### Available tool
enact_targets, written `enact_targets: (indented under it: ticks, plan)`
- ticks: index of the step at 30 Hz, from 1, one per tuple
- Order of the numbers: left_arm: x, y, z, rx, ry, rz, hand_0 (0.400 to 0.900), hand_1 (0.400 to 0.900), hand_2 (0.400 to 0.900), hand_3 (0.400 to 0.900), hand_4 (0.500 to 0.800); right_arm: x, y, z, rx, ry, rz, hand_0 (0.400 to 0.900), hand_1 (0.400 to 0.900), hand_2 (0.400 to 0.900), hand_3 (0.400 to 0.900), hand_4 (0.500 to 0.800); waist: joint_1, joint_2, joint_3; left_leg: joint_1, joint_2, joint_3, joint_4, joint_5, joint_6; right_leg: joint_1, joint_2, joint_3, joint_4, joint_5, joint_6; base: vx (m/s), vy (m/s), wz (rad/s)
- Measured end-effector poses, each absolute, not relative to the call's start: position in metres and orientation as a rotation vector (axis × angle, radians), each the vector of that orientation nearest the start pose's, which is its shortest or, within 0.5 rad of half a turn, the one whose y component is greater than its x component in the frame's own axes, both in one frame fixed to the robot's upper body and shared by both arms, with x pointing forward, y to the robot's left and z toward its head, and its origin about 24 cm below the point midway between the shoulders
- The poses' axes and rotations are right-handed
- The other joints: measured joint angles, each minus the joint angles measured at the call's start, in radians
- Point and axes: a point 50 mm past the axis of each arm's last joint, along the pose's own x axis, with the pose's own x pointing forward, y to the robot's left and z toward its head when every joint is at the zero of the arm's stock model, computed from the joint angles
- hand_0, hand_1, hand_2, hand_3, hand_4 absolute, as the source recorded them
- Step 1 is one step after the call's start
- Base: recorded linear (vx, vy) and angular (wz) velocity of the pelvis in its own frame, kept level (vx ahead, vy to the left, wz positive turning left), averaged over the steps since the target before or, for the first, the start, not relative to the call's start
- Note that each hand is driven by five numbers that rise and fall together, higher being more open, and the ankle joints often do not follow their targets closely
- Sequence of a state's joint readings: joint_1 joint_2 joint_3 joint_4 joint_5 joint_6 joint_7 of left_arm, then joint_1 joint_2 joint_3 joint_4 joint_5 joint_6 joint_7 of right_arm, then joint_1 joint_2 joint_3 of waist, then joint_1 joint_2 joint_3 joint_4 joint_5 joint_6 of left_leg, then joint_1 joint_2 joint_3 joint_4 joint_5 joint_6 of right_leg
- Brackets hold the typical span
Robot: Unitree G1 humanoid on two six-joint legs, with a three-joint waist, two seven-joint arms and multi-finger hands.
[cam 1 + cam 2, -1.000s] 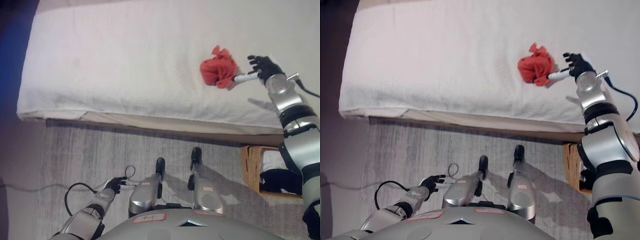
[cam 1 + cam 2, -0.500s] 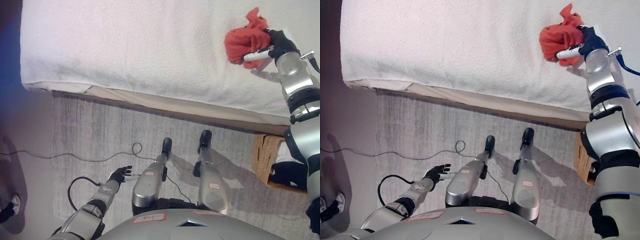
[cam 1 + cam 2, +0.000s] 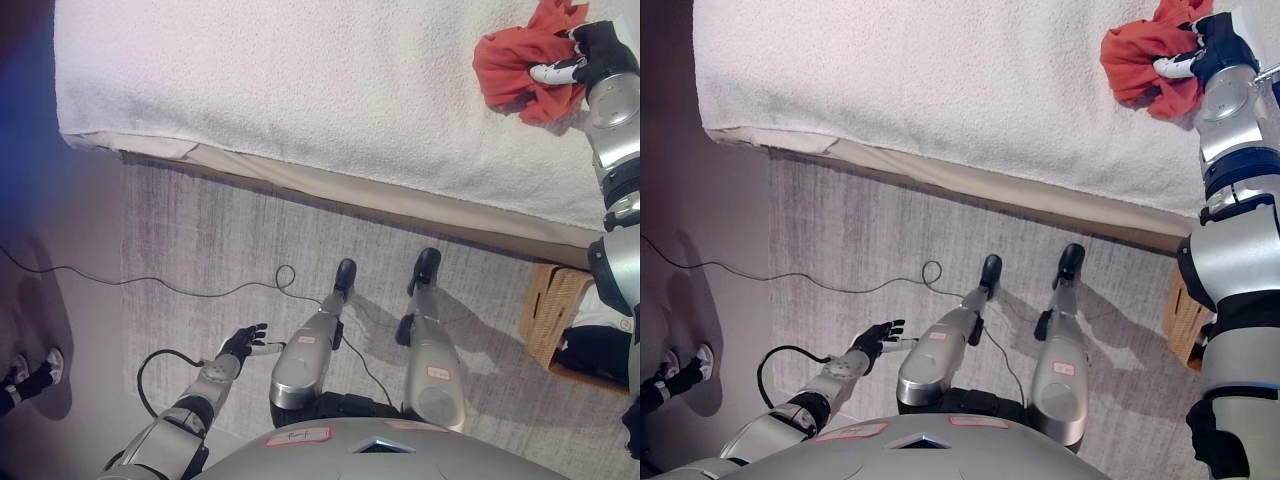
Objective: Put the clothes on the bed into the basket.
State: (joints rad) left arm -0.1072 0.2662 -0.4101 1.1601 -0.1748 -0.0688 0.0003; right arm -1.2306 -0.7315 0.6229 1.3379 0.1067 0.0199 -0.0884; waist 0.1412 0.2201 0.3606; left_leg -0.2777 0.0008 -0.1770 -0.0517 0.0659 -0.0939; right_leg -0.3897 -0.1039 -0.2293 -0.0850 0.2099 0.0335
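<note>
The right hand [image 3: 592,58] is closed on one red cloth [image 3: 522,62] at the bed's [image 3: 300,90] far right, its fingers curled into the bunched fabric and a white-tipped finger [image 3: 551,71] lying across the top. The cloth is a single crumpled heap resting on the white bedcover, and it is the only garment visible on the bed. Below the bed's near edge, at the lower right, one wicker basket [image 3: 553,318] stands on the grey rug [image 3: 220,250]; something dark and something white lie in it, though the right arm hides much of it. The left hand [image 3: 243,345] hangs low over the rug at the lower left, fingers spread and relaxed, holding nothing. At the far left edge, a person's two shoes [image 3: 30,375] show on the floor, with a thin cord [image 3: 150,282] trailing across the rug nearby.
</note>
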Motion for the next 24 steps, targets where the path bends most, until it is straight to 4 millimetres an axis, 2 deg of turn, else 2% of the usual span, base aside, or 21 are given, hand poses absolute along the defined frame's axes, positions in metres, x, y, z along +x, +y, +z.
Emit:
enact_targets:
  ticks: [11, 18, 22, 24]
  plan:
    - [0.147, 0.211, -0.146, 0.320, 1.021, -0.103, 0.900, 0.900, 0.900, 0.900, 0.800, 0.396, -0.311, 0.210, -0.883, 0.174, -0.373, 0.400, 0.400, 0.400, 0.400, 0.500, -0.002, 0.000, 0.000, 0.017, -0.003, 0.011, 0.000, 0.000, 0.000, 0.008, -0.003, 0.010, 0.008, 0.001, -0.001, -0.01, 0.027, -0.08]
    - [0.157, 0.213, -0.143, 0.331, 1.011, -0.095, 0.900, 0.900, 0.900, 0.900, 0.800, 0.395, -0.312, 0.208, -0.858, 0.184, -0.376, 0.400, 0.400, 0.400, 0.400, 0.500, -0.016, -0.009, 0.004, 0.057, -0.005, 0.023, 0.000, 0.000, 0.000, 0.036, -0.004, 0.026, 0.021, 0.000, 0.000, 0.00, 0.029, -0.16]
    - [0.156, 0.219, -0.143, 0.339, 1.026, -0.075, 0.900, 0.900, 0.900, 0.900, 0.800, 0.398, -0.304, 0.206, -0.843, 0.179, -0.353, 0.400, 0.400, 0.400, 0.400, 0.500, -0.050, -0.054, 0.005, 0.082, -0.006, 0.047, -0.003, -0.001, 0.001, 0.048, -0.001, 0.052, 0.022, 0.003, 0.003, 0.02, 0.033, -0.39]
    - [0.153, 0.222, -0.144, 0.342, 1.049, -0.062, 0.900, 0.900, 0.900, 0.900, 0.800, 0.398, -0.304, 0.204, -0.844, 0.186, -0.348, 0.400, 0.400, 0.400, 0.400, 0.500, -0.057, -0.087, 0.002, 0.109, -0.006, 0.081, -0.004, -0.008, 0.012, 0.057, 0.005, 0.086, 0.022, 0.007, 0.009, 0.04, 0.029, -0.60]
